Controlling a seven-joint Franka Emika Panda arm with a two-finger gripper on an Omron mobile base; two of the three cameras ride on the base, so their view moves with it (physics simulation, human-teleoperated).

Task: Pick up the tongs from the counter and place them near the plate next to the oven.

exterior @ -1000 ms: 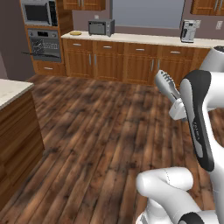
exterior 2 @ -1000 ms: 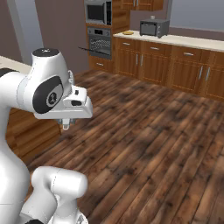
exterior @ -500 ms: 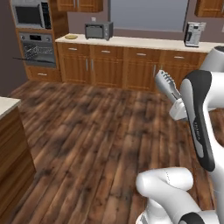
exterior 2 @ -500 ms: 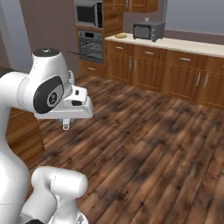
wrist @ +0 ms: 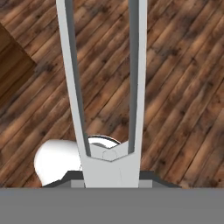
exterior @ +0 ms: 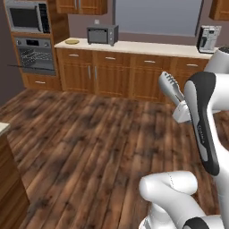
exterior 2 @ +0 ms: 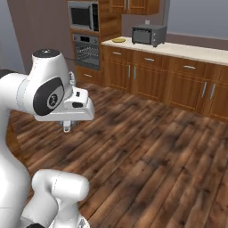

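Observation:
My gripper (exterior: 180, 111) is shut on the tongs (exterior: 170, 85), holding them in the air above the wooden floor. Their ridged silver tip points up and left in the left base view. In the hand view the tongs (wrist: 105, 87) run as two long pale arms spreading upward from their joint at the bottom. The plate (exterior: 72, 41) lies at the left end of the beige counter (exterior: 147, 47), beside the oven (exterior: 35, 56). From the right base view I see the plate (exterior 2: 118, 40), the oven (exterior 2: 86, 50) and the counter (exterior 2: 191, 52) well ahead of my gripper (exterior 2: 67, 128).
A steel microwave (exterior: 27, 17) sits above the oven. On the counter, a toaster oven (exterior: 102, 34) stands right of the plate and a coffee machine (exterior: 205, 39) at the far right. An island cabinet (exterior: 6, 183) is at the lower left. Open wooden floor (exterior: 89, 129) lies between.
The whole picture has shifted as the base drives: counter, oven and plate have slid left in the left base view. The arm keeps its pose, still holding the tongs.

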